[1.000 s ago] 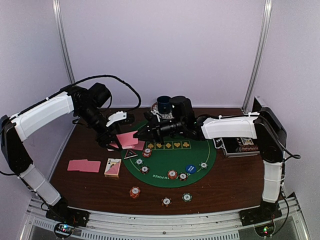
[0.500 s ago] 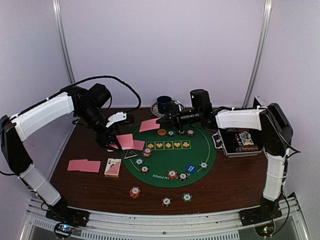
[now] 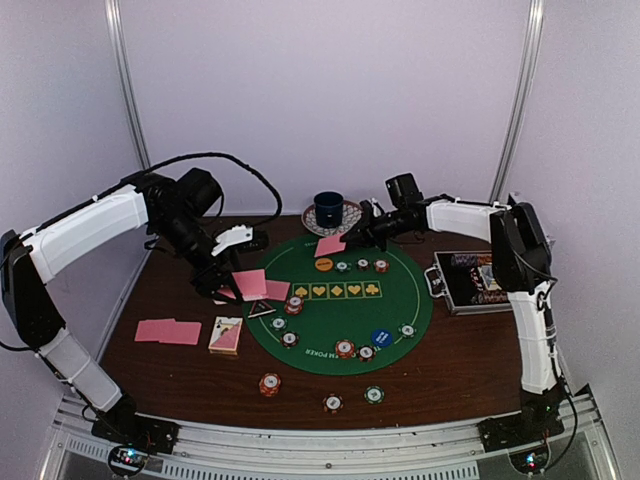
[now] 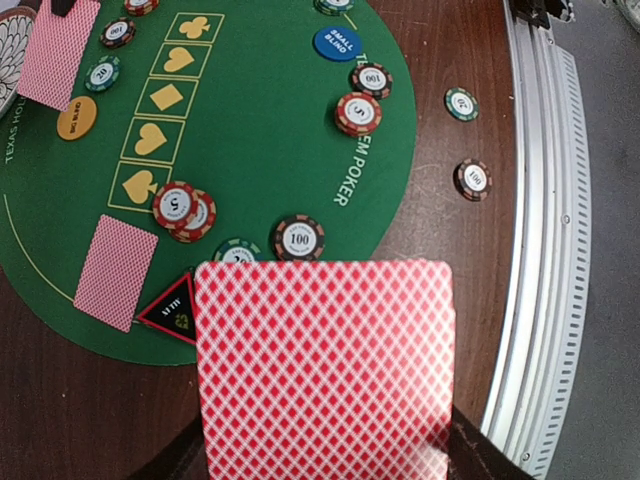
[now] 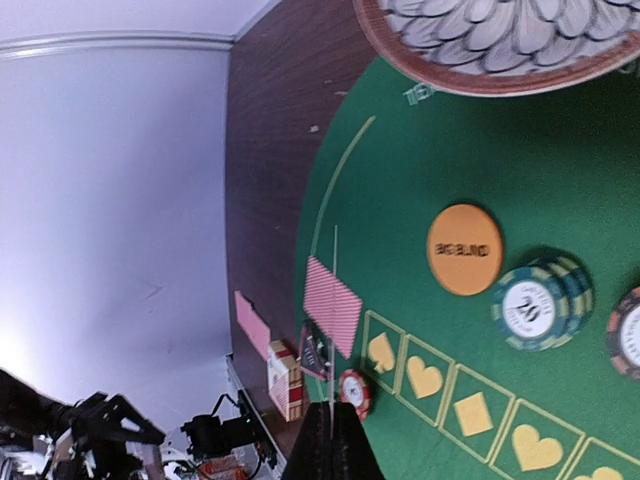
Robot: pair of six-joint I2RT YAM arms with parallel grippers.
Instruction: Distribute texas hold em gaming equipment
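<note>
Both grippers are closed on cards: the left gripper (image 3: 218, 286) clamps a pink-backed deck of cards flat above the left edge of the green mat (image 3: 405, 295), and the right gripper (image 3: 354, 237), fingers pressed together, nips a single card (image 3: 329, 246) (edge-on from its own wrist). Nearest the arms, three chips (image 3: 333, 403) lie apart on bare wood. Behind them to the left sit a card stack (image 3: 226, 335) and two face-down cards (image 3: 168, 331) side by side. On the mat come more chips and a blue disc (image 3: 380, 338), then the triangle marker (image 3: 262, 309) just beside a lone card (image 4: 115, 270). Farther on, the orange disc (image 3: 323, 264) lies near the right gripper's card, which hangs tilted over the mat's far edge. Beyond stands a cup (image 3: 328, 208) on its saucer (image 3: 348, 216).
</note>
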